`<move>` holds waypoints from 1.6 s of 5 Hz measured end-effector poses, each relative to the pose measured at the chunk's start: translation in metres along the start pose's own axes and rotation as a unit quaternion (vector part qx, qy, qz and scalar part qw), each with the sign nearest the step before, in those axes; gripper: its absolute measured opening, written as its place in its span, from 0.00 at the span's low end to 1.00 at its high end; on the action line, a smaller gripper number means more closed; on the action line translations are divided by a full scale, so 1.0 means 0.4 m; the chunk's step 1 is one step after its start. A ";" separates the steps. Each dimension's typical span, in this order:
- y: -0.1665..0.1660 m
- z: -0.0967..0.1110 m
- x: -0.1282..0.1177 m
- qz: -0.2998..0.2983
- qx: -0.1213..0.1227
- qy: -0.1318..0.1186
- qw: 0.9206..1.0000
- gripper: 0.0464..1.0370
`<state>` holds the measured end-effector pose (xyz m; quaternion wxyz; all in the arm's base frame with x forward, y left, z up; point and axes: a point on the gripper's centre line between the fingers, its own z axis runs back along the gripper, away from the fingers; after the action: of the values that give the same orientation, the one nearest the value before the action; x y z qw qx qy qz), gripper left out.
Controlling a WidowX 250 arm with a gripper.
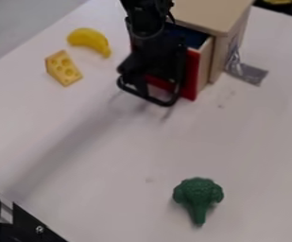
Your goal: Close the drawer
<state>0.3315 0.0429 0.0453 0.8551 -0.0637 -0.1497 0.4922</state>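
Observation:
My black gripper point(149, 78) hangs at the upper middle of the camera view, in front of the red drawer front point(191, 73). The drawer stands partly out of a light wooden box point(214, 16), and its dark blue inside shows behind the arm. The gripper covers much of the red front. Whether the two touch, I cannot tell.
A yellow banana point(90, 39) and a yellow cheese wedge point(63, 68) lie left of the gripper. Green broccoli point(198, 196) lies at the lower right. Silver tape point(249, 73) sticks to the table point(110, 156) beside the box. Black equipment point(31, 227) occupies the bottom left corner.

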 end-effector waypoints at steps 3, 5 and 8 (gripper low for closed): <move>-0.013 -0.006 0.024 -0.019 -0.001 -0.019 1.000 0.95; -0.011 -0.007 0.061 -0.018 -0.034 -0.034 0.999 0.95; -0.004 -0.026 0.110 -0.047 -0.081 -0.005 0.996 0.95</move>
<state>0.3567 0.0803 0.0442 0.8687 -0.1234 -0.1957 0.4380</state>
